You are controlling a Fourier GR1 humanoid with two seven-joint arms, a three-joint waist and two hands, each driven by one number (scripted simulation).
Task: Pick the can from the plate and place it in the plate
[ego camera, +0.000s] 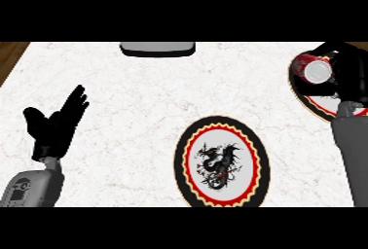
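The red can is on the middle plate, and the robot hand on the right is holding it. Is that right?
Not quite. The head view shows the can at the other plate, at the view's right edge, well away from the middle plate. The right robot hand is curled round it there, just as you said.

Bright, even light covers the white marbled counter top [144,97]. The black left hand [54,126] shows as a flat, dark shape. The red metal can [314,68] has a pale, shiny end.
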